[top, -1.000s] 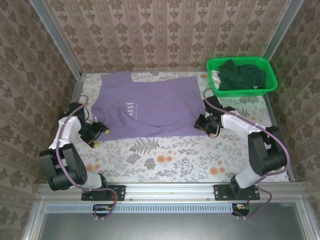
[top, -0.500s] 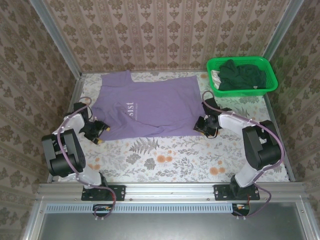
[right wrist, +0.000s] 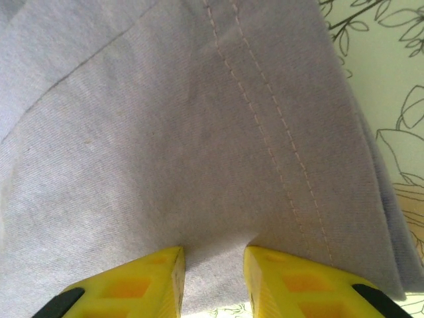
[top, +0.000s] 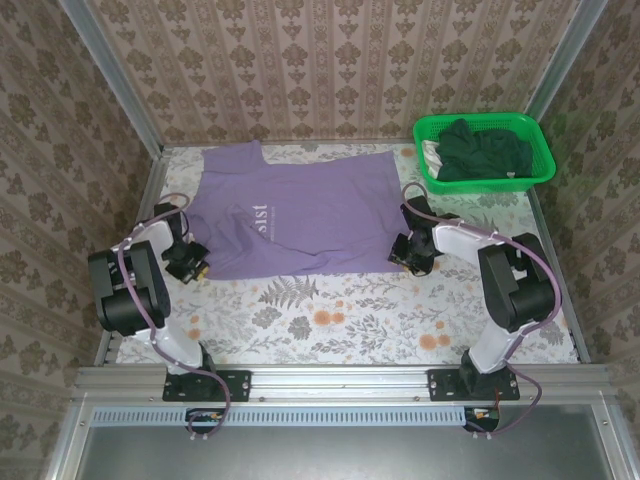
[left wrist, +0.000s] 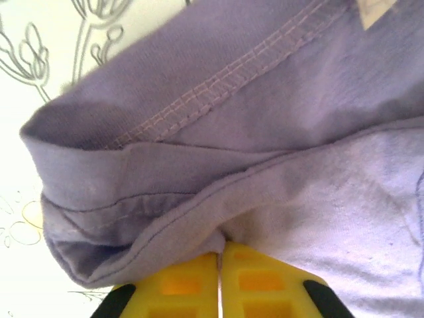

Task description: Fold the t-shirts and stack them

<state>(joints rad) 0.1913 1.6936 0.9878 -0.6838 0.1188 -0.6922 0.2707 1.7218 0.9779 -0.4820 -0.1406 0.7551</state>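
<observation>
Lavender t-shirt (top: pixel 300 215) is lying spread flat across the far half of the tabletop (top: pixel 330 315), and the first fold is only beginning. The left tool (top: pixel 192 262) is clenching tight on the shirt's near-left corner, with cloth pinched between its yellow fingers (left wrist: pixel 185 281). The right tool (top: pixel 408 252) is holding its fingers parted over the cloth at the near-right corner. The next move is probably calling for the left tool to be opening and both arms to be staying low at the near corners. Dark green t-shirts (top: pixel 480 150) are waiting heaped in the green basket (top: pixel 545 165) at the far right, near the shirt's far-right corner and possibly crowding the right arm's sweep.
</observation>
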